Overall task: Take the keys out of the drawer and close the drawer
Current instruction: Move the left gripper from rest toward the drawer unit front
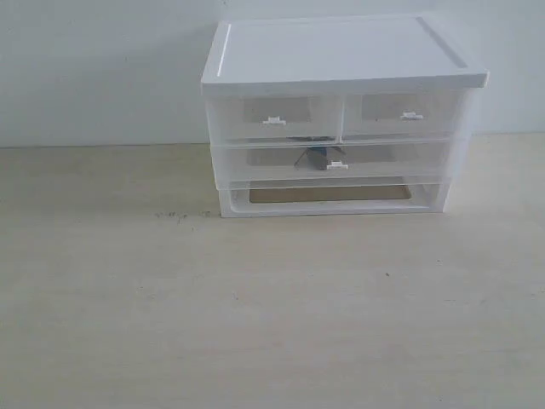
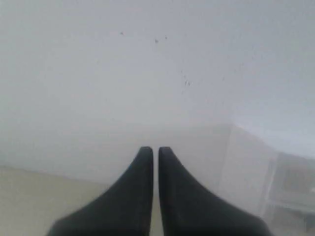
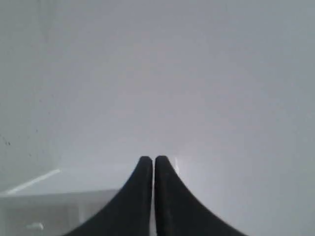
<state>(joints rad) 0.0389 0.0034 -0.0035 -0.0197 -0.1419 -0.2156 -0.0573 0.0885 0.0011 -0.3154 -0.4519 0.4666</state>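
A white plastic drawer unit point(image 1: 341, 60) stands at the back of the table. Its wide translucent drawer point(image 1: 281, 166) is pushed in, with a small white tab handle point(image 1: 337, 165) at its centre. A dark shape behind the drawer's front is the keys point(image 1: 312, 157), dim through the plastic. Neither gripper shows in the exterior view. My left gripper point(image 2: 155, 149) is shut and empty, facing the wall with the unit's edge point(image 2: 290, 184) to one side. My right gripper point(image 3: 153, 158) is shut and empty too, in front of the unit.
Two half-width drawers point(image 1: 274, 115) point(image 1: 404, 111) with their own tabs sit above the wide drawer. Below the wide drawer is an open slot point(image 1: 328, 194). The pale wooden table point(image 1: 255, 307) stretches in front, with a few dark specks point(image 1: 174, 214).
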